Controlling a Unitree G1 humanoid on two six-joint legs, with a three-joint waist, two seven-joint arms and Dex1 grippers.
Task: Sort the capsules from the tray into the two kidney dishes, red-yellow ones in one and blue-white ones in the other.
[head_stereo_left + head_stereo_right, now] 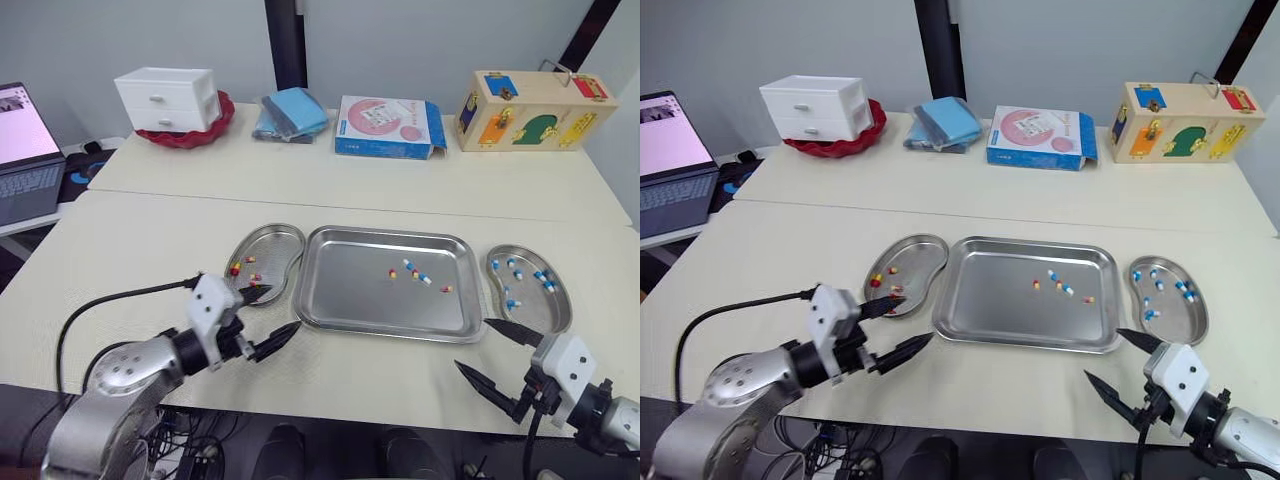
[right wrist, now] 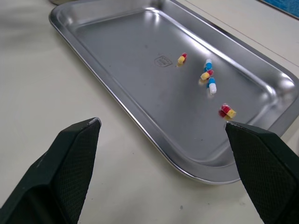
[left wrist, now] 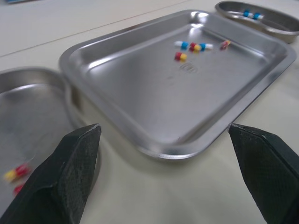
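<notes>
A steel tray (image 1: 350, 300) lies mid-table with several capsules (image 1: 416, 273), red-yellow and blue-white, near its far right part. The left kidney dish (image 1: 281, 243) holds red-yellow capsules (image 1: 236, 268). The right kidney dish (image 1: 555, 310) holds blue-white capsules (image 1: 540, 276). My left gripper (image 1: 268, 316) hangs open at the tray's near left corner, one finger over the left dish. My right gripper (image 1: 492, 354) is open and holds nothing, near the table's front edge by the tray's near right corner. In the right wrist view the tray (image 2: 140, 51) and its capsules (image 2: 209, 74) lie ahead.
Along the table's far side stand a white drawer box on a red plate (image 1: 170, 100), blue cloths (image 1: 290, 115), a blue-pink carton (image 1: 385, 127) and a wooden latch box (image 1: 532, 110). A laptop (image 1: 25, 150) sits off to the left. A black cable (image 1: 110, 305) trails from my left arm.
</notes>
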